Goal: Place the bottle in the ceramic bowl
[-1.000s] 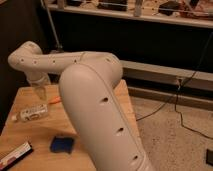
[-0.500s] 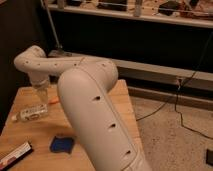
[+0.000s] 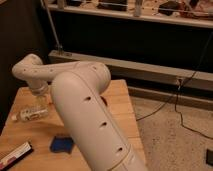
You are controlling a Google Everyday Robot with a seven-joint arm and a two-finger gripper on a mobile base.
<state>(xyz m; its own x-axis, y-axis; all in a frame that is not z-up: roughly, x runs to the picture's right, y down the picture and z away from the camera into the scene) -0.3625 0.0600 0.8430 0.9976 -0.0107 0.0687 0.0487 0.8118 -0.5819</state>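
gripper: over the wooden table's 9 o'clock edge, grip state cannot tell | bottle: lying flat on the table at gripper's 7 o'clock, contact unclear | blue object: 5 o'clock of bottle

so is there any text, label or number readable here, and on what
No text here can be read.
Small whitish translucent plastic bottle, lying on the wooden table: any print is too blurred to read.
Flat white-and-red box: too blurred to read.
Claw, just above the bottle: no markings show.
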